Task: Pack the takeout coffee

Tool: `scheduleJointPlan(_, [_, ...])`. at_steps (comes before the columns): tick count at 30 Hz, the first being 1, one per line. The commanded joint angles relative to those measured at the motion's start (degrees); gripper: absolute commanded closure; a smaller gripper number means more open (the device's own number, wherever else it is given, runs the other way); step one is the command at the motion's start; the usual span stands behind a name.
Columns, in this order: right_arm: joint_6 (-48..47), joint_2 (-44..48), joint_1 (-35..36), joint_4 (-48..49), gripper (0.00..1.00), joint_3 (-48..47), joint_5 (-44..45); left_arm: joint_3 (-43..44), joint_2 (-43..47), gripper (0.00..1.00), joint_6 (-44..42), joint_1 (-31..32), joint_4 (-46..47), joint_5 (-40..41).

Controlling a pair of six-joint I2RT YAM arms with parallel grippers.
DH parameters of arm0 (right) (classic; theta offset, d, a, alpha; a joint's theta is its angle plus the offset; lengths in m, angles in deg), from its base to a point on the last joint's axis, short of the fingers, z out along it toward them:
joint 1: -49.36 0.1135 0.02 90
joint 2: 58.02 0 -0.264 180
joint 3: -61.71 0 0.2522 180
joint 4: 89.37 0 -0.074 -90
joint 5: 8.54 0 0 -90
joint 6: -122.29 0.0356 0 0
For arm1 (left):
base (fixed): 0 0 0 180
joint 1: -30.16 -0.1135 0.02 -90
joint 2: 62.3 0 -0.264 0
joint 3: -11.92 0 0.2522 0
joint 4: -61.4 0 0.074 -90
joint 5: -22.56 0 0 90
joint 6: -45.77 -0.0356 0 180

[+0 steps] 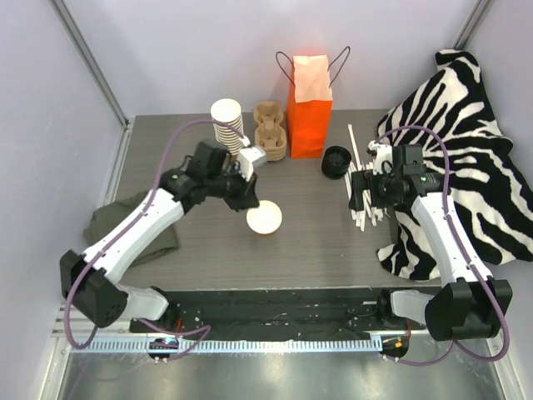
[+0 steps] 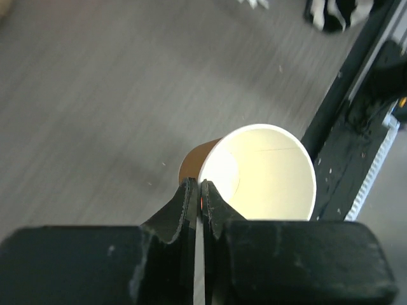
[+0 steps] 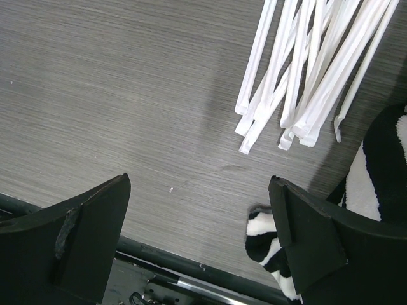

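The left gripper [image 2: 198,190] pinched the rim of the lidless cup [image 2: 267,171] near the middle of the table [image 1: 325,242], its jaws almost shut on the paper. The right gripper [image 3: 198,184] hung wide over the straws [image 3: 305,70]. So thin a pinch could buckle the rim or tip the cup.

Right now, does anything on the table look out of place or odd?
The brown cup pinched at its rim by the left gripper has no lid and looks empty. Wrapped straws lie scattered loosely beside the zebra cloth. Nothing appears spilled.
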Motion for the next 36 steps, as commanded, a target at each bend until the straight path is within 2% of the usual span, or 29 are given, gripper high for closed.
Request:
scheduleJointPlan(1, [-0.09, 0.0, -0.13, 0.78, 0.0, -1.84, -0.55, -4.35, -3.36, 0.98, -0.79, 3.21, 12.95, -0.46])
scheduleJointPlan(5, [0.26, 0.09, -0.13, 1.22, 0.0, -1.13, -0.81, -8.92, -8.1, 1.0, 1.15, 4.0, 20.78, -1.61])
scheduleJointPlan(9, [0.26, 0.17, -0.13, 1.14, 0.0, -0.61, -0.81, -10.68, -11.11, 1.0, 2.64, 4.53, 26.75, 1.2])
scheduleJointPlan(15, [0.43, 0.26, -0.22, 1.4, 0.0, -0.61, -1.6, -12.71, -14.27, 0.99, 3.96, 4.53, 31.42, 2.61])
scheduleJointPlan(28, [0.35, 0.26, -0.13, 1.22, 0.0, -0.96, -1.69, -11.3, -21.13, 0.97, 6.42, 4.53, 31.6, 2.44])
scheduleJointPlan(32, [0.26, 0.26, -0.22, 0.96, 0.0, -1.31, -1.6, -11.04, -21.57, 0.89, 7.03, 4.53, 31.25, 2.7])
scheduleJointPlan(36, [0.17, 0.35, -0.22, 0.87, 0.0, -1.31, -1.6, -10.69, -21.31, 0.72, 7.56, 4.53, 29.68, 3.93])
